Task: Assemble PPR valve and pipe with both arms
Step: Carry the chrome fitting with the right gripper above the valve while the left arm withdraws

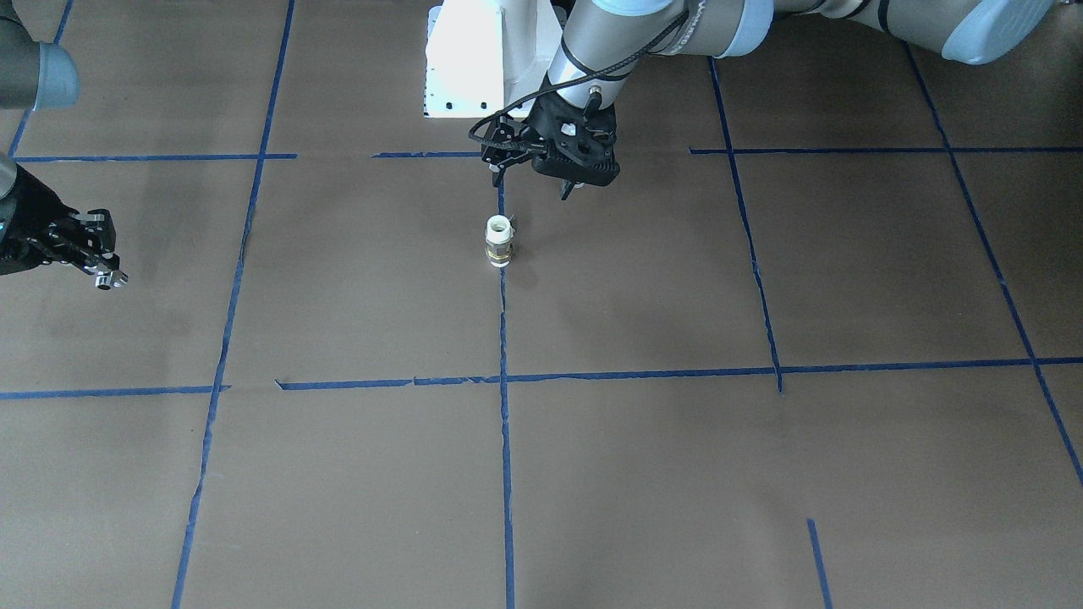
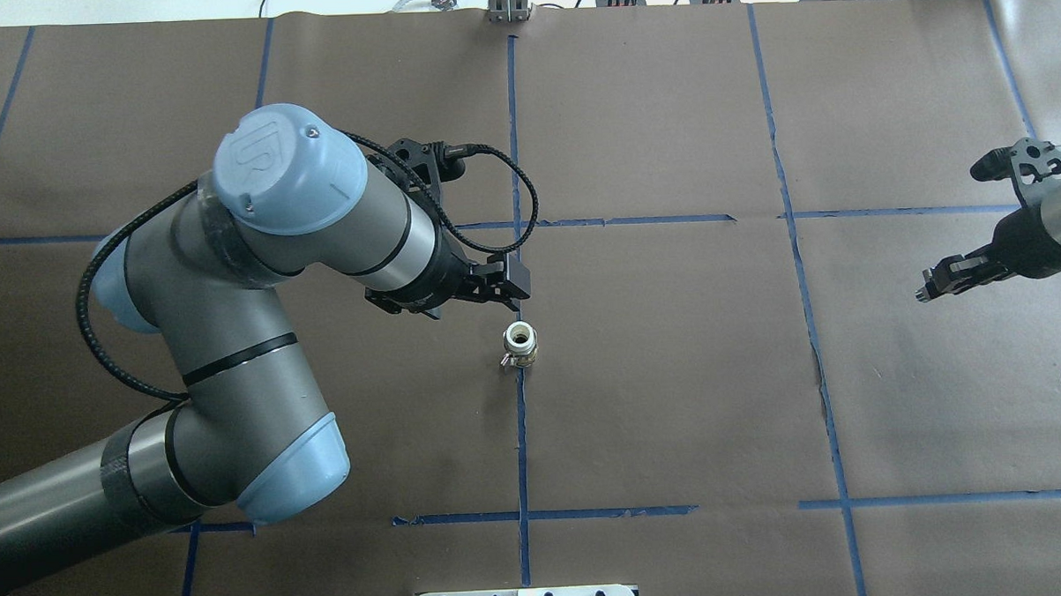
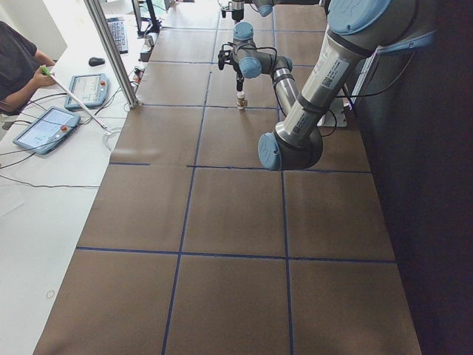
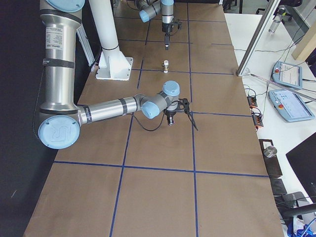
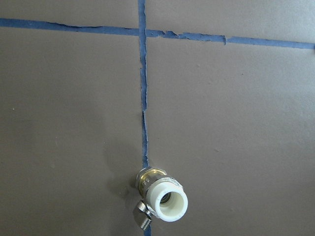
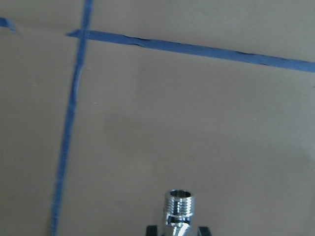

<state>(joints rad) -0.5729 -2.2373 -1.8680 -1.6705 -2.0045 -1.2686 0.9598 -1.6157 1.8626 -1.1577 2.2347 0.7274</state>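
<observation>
Front-facing camera: my left hand (image 1: 533,186) is hanging just above and behind the PPR valve (image 1: 499,241), a short stubby cylinder with white plastic ends and a brass-coloured metal band. My fingers are spread apart and carrying nothing. The valve is standing upright on the brown paper-covered bench (image 1: 643,474), right on a blue tape line (image 1: 505,338). Out at the edge, my right hand (image 1: 106,275) is clamping the pipe (image 1: 105,284), a tiny shiny silver metal fitting.

Overhead: the valve's open white mouth is facing up. My left hand is hovering just beside it, not touching, and my right hand is holding off well apart.

Left-end camera: the valve is sitting directly below my left hand.

Right-end camera: my right hand is pointing down over the bench, and the valve is standing well beyond it.

Left wrist: the valve is showing low in the frame, with a small silver lever (image 5: 141,216) sticking out of its side.

Right wrist: the pipe's threaded end is poking out between my black fingertips (image 6: 153,230).
</observation>
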